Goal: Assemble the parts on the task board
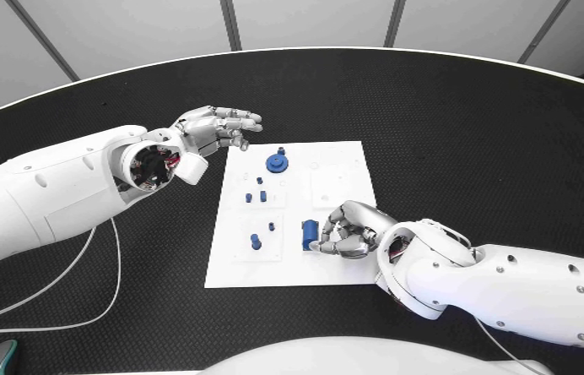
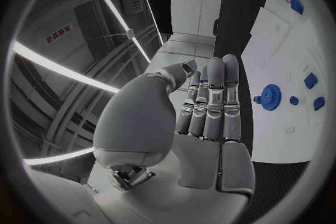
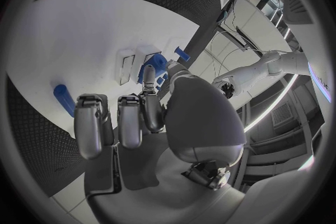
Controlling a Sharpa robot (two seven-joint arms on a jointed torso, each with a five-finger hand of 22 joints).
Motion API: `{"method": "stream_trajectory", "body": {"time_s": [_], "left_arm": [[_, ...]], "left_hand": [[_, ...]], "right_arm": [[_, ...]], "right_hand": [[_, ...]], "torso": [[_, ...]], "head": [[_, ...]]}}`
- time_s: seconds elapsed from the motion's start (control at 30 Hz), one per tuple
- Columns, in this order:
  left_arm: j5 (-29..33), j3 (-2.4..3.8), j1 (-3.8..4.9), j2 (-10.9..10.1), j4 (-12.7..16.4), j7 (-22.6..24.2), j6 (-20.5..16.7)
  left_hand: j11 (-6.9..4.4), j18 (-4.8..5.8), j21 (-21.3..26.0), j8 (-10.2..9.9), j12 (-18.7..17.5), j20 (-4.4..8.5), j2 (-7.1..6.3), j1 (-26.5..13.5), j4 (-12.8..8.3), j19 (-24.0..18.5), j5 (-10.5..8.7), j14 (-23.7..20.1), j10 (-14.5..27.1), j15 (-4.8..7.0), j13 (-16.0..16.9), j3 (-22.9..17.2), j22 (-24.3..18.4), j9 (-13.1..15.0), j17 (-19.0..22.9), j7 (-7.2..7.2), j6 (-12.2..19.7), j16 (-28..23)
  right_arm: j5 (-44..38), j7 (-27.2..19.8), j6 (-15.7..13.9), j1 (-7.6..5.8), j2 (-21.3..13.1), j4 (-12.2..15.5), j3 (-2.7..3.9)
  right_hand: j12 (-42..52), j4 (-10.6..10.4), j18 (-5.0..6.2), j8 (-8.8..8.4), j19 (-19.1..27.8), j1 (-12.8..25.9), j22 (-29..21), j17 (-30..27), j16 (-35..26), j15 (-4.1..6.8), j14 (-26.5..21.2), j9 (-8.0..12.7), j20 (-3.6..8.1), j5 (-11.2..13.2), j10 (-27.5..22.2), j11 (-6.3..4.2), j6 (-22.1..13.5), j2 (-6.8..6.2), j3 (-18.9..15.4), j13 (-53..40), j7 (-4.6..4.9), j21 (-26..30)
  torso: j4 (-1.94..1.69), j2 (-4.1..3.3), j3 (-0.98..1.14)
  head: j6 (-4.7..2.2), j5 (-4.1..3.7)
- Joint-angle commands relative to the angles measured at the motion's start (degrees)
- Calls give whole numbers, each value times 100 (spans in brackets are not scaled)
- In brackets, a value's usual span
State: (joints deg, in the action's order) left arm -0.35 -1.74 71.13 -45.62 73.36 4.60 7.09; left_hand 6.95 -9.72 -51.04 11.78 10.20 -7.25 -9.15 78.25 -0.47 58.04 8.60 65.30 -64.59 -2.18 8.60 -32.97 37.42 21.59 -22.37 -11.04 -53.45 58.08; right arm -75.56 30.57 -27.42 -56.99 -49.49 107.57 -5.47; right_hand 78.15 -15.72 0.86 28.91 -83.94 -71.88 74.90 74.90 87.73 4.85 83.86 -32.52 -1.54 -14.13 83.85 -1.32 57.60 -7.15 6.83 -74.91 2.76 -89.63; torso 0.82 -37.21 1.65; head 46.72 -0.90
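Note:
The white task board (image 1: 335, 157) lies mid-table. On it, a blue gear (image 1: 278, 163) stands near the far edge, with several small blue pegs (image 1: 256, 196) below it. Another peg (image 1: 256, 241) is near the front. My right hand (image 1: 347, 231) rests on the board's near right part, fingers curled. Its thumb and a finger are closed beside a blue block (image 1: 309, 234), not holding it. My left hand (image 1: 219, 128) hovers off the board's far left corner, fingers apart and holding nothing. The left wrist view shows its palm (image 2: 210, 106), the gear (image 2: 270, 94) and the board (image 2: 290, 50).
A white cable (image 1: 85, 265) loops over the black table at the near left. The board has shallow recesses on its right half (image 1: 331, 185). A blue peg (image 3: 63, 99) lies on the board close to my right hand's curled fingers.

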Motion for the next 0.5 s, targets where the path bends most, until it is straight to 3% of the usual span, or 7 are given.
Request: {"method": "stream_trajectory", "body": {"time_s": [0.03,0.27,0.5], "left_arm": [[0,0,0,8,-5,1,5],[0,0,0,16,-14,0,10],[0,0,-1,11,-21,-4,11]], "left_hand": [[-5,-87,33,-9,24,3,34,-9,-9,-28,-2,-29,52,1,0,31,-5,-8,5,-26,12,-16],[-5,-87,33,-9,24,3,34,-9,-9,-28,-2,-29,52,1,0,31,-5,-8,5,-26,12,-16],[-5,-87,33,-9,24,3,34,-9,-9,-28,-2,-29,52,1,0,31,-5,-8,5,-26,12,-16]], "right_arm": [[0,29,17,0,12,-38,0],[0,85,11,0,70,-147,1],[0,139,-54,0,93,-223,1]], "right_hand": [[25,-16,-86,-30,-606,-113,1510,1022,7,27,518,12,45,42,51,-28,10,7,75,-640,-25,-37],[64,-70,-86,-25,-606,-169,1510,1036,13,35,520,16,51,19,78,-38,49,64,164,-675,-36,-37],[97,-85,-86,-20,-606,-173,1510,1042,16,42,522,17,56,-24,100,-48,72,113,222,-702,-48,-37]], "torso": [[-8,6,-4],[-23,-1,-11],[-6,-3,-7]], "head": [[-5,-14],[0,-18],[7,-4]]}}
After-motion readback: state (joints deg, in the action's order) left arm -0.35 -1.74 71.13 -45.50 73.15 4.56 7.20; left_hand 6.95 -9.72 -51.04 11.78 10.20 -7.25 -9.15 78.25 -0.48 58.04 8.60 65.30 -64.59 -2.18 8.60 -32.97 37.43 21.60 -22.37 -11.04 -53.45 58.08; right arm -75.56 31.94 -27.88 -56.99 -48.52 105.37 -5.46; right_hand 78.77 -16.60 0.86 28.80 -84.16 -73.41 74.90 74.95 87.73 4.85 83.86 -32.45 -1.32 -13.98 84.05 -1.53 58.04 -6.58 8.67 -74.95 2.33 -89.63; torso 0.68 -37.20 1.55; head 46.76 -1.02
